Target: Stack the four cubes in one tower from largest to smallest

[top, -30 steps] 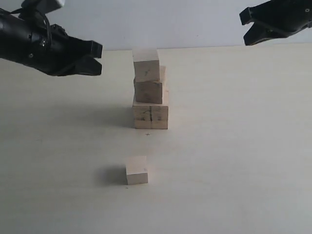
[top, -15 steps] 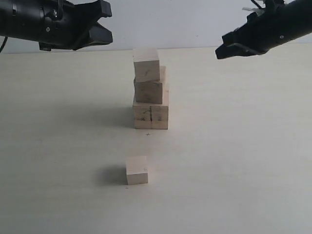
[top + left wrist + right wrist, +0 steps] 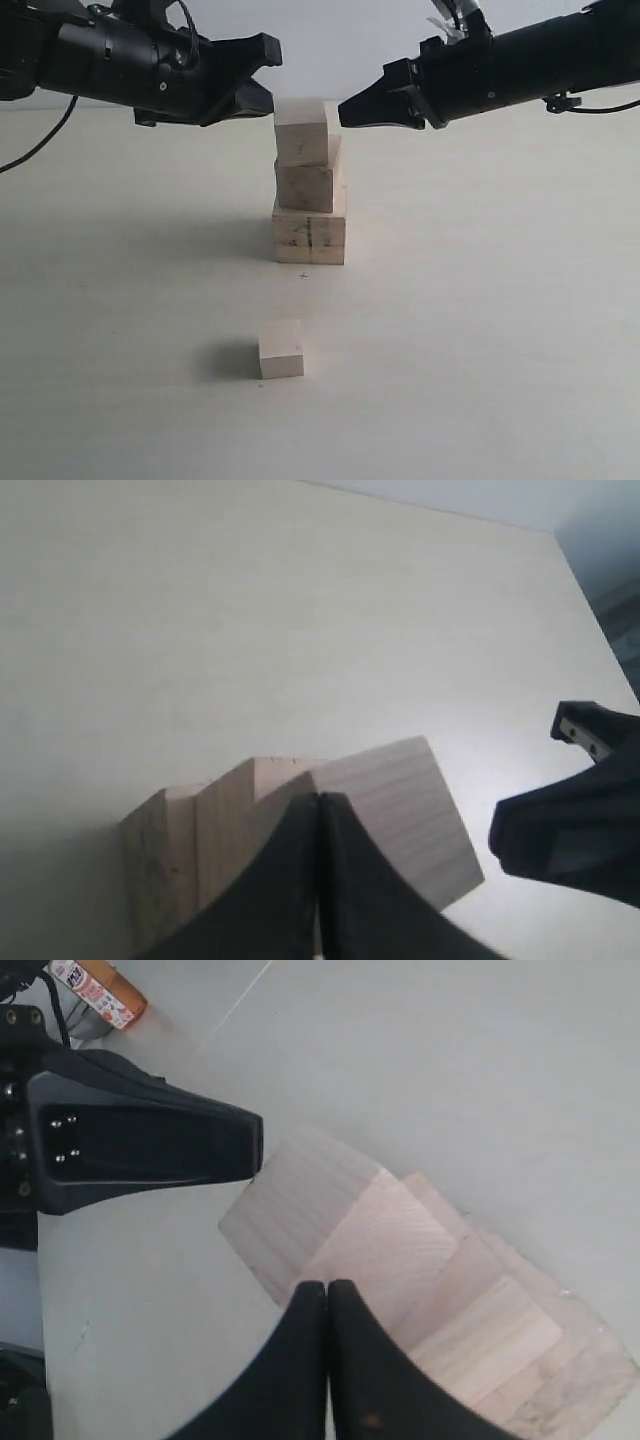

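Three of the pale wooden cubes form a tower (image 3: 308, 190) at mid-table: the largest cube (image 3: 310, 235), with a dark line on its front, lies at the base, the second cube (image 3: 305, 187) on it and a third cube (image 3: 301, 132) on top. The smallest cube (image 3: 281, 349) sits alone on the table in front. My left gripper (image 3: 268, 78) (image 3: 319, 798) is shut and empty, just left of the top cube (image 3: 400, 810). My right gripper (image 3: 345, 110) (image 3: 326, 1285) is shut and empty, just right of the top cube (image 3: 385, 1245).
The pale table (image 3: 480, 300) stretches wide on both sides of the tower. A small cross mark (image 3: 303, 276) lies in front of the base. An orange labelled container (image 3: 100, 990) stands far off, in the right wrist view only.
Both arms have swung inward from the outer edges until their tips flank the top cube. The left gripper kept its height. No cube has moved.
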### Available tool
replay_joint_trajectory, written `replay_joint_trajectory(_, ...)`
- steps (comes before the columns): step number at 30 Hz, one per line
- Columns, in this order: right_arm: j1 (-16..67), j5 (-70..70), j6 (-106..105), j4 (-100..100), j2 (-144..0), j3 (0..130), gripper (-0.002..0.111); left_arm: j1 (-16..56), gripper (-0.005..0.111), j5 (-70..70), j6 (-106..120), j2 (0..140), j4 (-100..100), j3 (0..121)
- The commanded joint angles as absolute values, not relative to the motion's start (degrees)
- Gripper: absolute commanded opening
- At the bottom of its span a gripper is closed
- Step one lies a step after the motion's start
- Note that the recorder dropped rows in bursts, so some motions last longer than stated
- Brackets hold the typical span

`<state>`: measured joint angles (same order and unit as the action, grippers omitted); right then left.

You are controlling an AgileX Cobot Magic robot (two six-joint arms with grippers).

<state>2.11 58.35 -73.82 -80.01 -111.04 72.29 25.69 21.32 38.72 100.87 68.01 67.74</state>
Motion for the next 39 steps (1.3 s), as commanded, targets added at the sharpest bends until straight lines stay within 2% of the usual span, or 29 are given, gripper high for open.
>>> replay_joint_trajectory(1,2.34,58.28,-74.45,-81.00,-111.97,72.42,0.000,25.97,0.000,18.65,38.97,99.47,67.95,68.24)
replay_joint_trajectory(20,3.49,60.03,-74.23,-80.16,-113.87,72.42,0.000,25.97,0.000,18.87,38.98,103.27,68.15,68.64)
replay_joint_trajectory(39,4.34,56.67,-73.27,-79.36,-113.87,72.42,0.000,26.10,0.000,28.88,38.87,105.30,68.30,72.65)
